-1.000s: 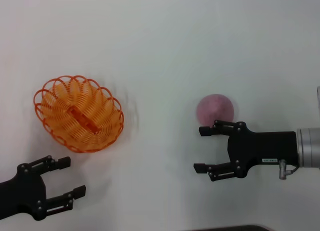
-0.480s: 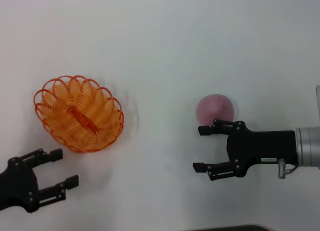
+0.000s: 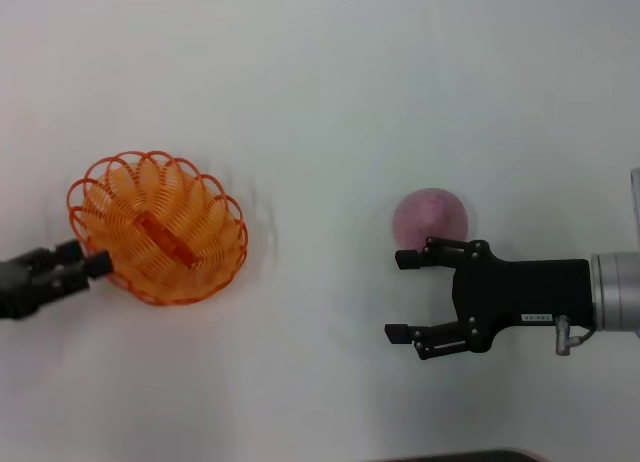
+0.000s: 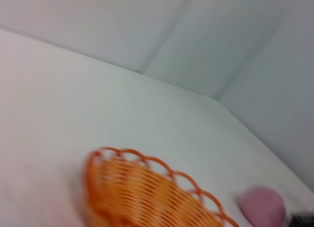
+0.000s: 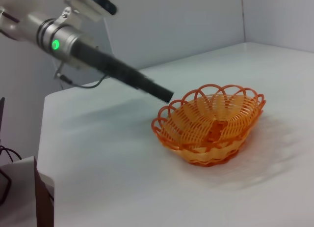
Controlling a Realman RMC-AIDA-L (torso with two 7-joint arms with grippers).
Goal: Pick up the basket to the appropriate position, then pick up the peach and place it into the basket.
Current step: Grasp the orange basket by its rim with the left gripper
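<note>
— Basket (image 3: 158,227) sits at the left of the head frame on the bench (image 3: 330,92); my left tool (image 3: 88,266) is right at its near-left rim. Whether it's pinching wire yet, I can't tell.

— How would you take it?

— I'd bite a single rim loop squarely, lift level, and carry it slowly; the thin wire could flex or slip.

— What does it look like?

— Orange, oval, shallow, scalloped loops, and nothing in it.

— And the fruit?

— Peach (image 3: 430,217) is right of centre, well apart from the basket. My right tool (image 3: 403,297) hangs spread wide just below it, gripping nothing.
</note>
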